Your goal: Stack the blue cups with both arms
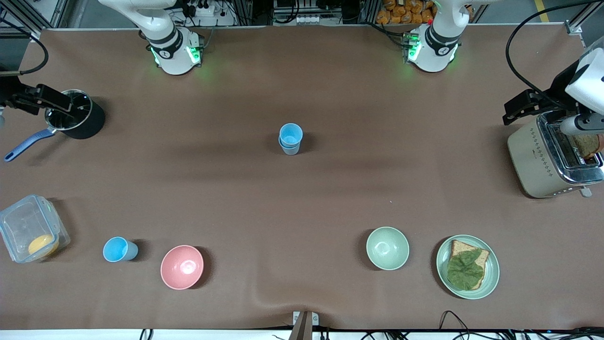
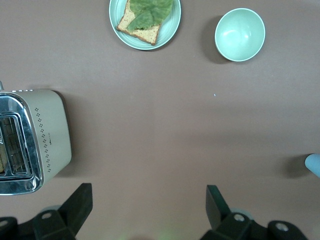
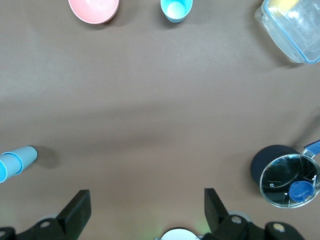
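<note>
A bright sky-blue cup sits nested in a duller grey-blue cup (image 1: pixel 290 138), upright at the table's middle. The stack also shows at the edge of the right wrist view (image 3: pixel 15 161) and as a sliver in the left wrist view (image 2: pixel 314 164). Another bright blue cup (image 1: pixel 120 249) stands alone near the front camera beside the pink bowl (image 1: pixel 182 267); it also shows in the right wrist view (image 3: pixel 176 9). My left gripper (image 2: pixel 149 196) and right gripper (image 3: pixel 146 197) are open and empty, high over bare table near their bases, at the edges of the front view.
A pale green bowl (image 1: pixel 387 248) and a plate with toast and lettuce (image 1: pixel 467 267) lie toward the left arm's end. A toaster (image 1: pixel 552 156) stands at that end. A black pot (image 1: pixel 75 118) and a clear box (image 1: pixel 30 233) stand at the right arm's end.
</note>
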Robot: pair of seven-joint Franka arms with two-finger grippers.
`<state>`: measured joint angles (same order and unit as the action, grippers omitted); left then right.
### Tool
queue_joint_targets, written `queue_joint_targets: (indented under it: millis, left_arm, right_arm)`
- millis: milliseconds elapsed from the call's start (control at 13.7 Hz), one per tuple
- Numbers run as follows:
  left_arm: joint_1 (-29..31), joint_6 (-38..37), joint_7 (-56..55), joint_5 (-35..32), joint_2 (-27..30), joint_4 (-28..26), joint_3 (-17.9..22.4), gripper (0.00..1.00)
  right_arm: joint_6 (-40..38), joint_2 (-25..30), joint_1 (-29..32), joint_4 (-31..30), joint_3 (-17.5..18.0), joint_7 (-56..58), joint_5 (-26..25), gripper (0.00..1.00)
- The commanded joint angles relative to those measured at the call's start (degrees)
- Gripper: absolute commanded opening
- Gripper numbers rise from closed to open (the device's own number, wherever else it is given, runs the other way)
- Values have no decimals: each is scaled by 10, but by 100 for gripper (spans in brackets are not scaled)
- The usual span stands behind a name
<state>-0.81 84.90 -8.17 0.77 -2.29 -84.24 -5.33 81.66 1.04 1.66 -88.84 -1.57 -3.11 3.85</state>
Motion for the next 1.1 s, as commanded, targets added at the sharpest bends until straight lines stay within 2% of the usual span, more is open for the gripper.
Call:
queue_joint_targets:
  millis: [0,512,732,1024]
  left_arm:
    - [6,-11,-33,5,19,0,0,100]
    - [13,-11,-38,2,17,5,0,100]
    - [11,-11,-36,-27,18,4,-8,100]
    - [13,-12,-35,-21,19,5,-6,100]
  right_arm:
    - [-8,8,-3,2,-4,5,5,100]
    - [-16,10,-4,2,-5,5,4,100]
    - [-18,10,-5,3,-5,5,4,100]
    - [-23,10,-5,4,-5,5,3,100]
